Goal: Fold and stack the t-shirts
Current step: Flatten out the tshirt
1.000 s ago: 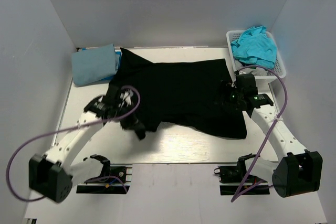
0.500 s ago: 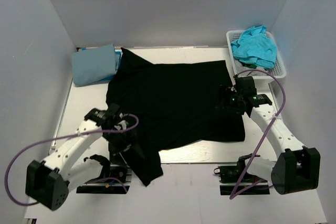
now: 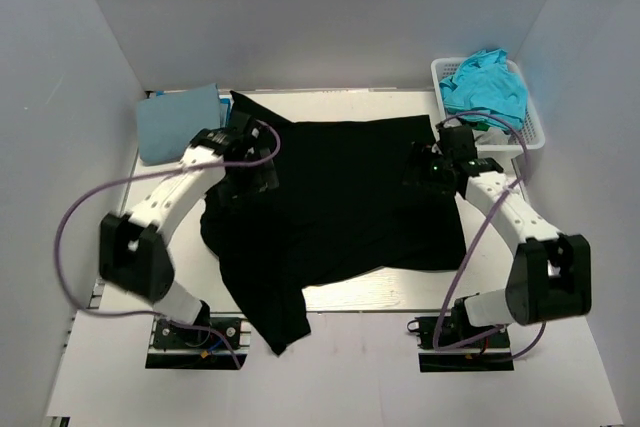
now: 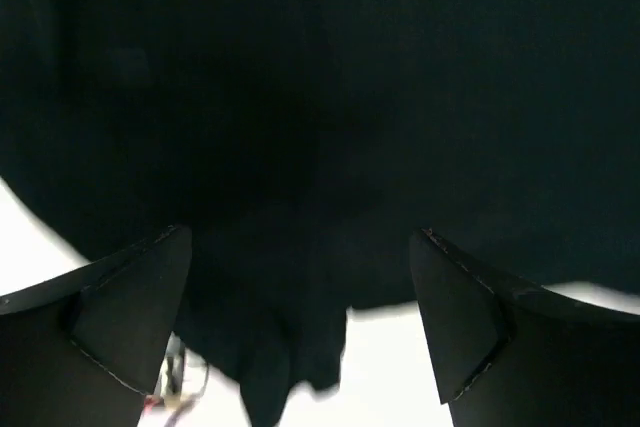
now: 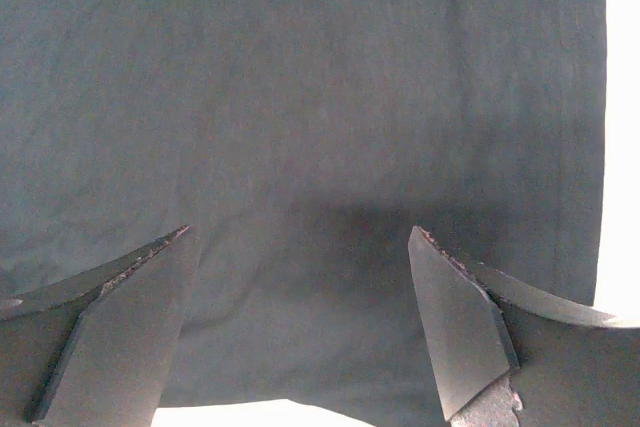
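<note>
A large black t-shirt lies spread across the table, and its near-left part hangs over the front edge. My left gripper hovers open above the shirt's left side. In the left wrist view the gripper has only black cloth beneath it and nothing between its fingers. My right gripper stands open over the shirt's right edge. The right wrist view shows that gripper empty above flat black cloth. A folded light blue t-shirt lies at the back left. Turquoise t-shirts fill the basket.
The white slotted basket stands at the back right corner, close behind my right wrist. Grey walls enclose the table on three sides. A strip of bare white table shows between the shirt's hem and the front edge.
My left gripper pulled the shirt's near-left part to the front edge, opened and let it go, then swung back up to the shirt's far left. The right gripper edged slightly farther away.
</note>
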`<state>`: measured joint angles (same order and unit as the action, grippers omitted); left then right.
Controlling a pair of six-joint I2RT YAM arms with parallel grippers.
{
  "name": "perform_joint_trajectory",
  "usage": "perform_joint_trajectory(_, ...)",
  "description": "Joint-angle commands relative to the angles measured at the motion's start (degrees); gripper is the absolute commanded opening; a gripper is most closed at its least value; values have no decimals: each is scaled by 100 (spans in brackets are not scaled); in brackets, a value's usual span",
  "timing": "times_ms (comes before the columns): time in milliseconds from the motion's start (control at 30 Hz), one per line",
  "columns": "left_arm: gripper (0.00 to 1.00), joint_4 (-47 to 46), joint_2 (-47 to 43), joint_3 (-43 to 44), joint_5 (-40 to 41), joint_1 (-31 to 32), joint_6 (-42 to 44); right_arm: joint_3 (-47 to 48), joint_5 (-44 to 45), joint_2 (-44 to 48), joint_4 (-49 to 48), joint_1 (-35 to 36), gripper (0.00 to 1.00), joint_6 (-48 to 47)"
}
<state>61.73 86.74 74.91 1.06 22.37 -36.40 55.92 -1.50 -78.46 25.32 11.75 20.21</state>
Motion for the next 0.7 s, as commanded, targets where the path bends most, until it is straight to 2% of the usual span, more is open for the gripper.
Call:
perform_joint_trajectory(0, 100, -1093, 999, 601, 1060, -268, 63, 331, 44, -406, -678, 47, 90, -218)
perform_joint_trajectory(33, 100, -1093, 1673, 1125, 1167, -321, 63, 610, 123, -660, -591, 82, 90, -289)
perform_joint_trajectory(100, 100, -945, 2248, 1612, 1387, -409, 194, 796, 332, -1039, -555, 117, 90, -403)
perform_joint_trajectory(167, 100, -1092, 2801, 2035, 1223, -523, 352, 894, 648, -1494, -555, 135, 90, -395)
perform_joint_trajectory(367, 100, -1638, 3665, 2659, 1423, -629, 581, 1507, 1185, -2541, -407, 82, 90, -193)
perform_joint_trajectory(500, 100, -1638, 4447, 3352, 1204, -629, 888, 2053, 1634, -3333, -81, 82, 90, -44)
perform_joint_trajectory(667, 100, -2218, 5150, 3951, 896, -629, 1399, 2923, 1828, -4184, 367, 12, 90, 211)
